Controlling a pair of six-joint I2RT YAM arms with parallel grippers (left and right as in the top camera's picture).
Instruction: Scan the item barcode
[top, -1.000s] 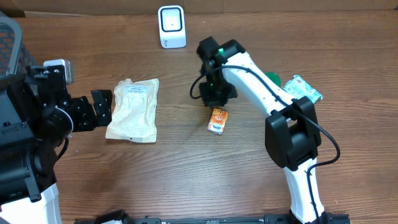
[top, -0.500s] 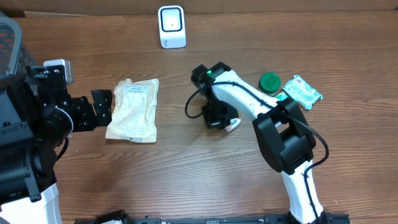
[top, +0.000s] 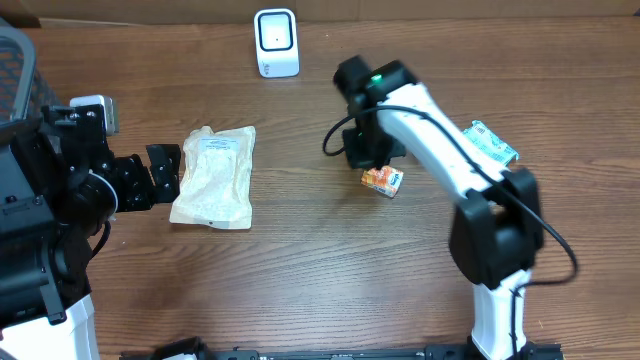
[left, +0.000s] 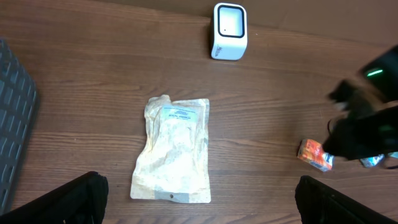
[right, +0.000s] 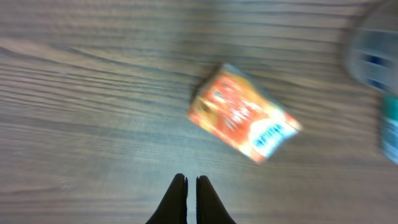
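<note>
Here, right pincer (right: 187, 186) closed on nothing beside orange carton (right: 242, 112), left pincer (left: 199, 199) spread wide, empty, dark basket (left: 12, 124), inside unseen.

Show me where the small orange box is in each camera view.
Overhead: the orange box lies right of centre, in the upper half.
Left wrist: low, near the right edge.
Right wrist: centre, slightly right, above the shut right hand.
Landmark: the white scanner, top centre in overhead and left wrist only.
</note>
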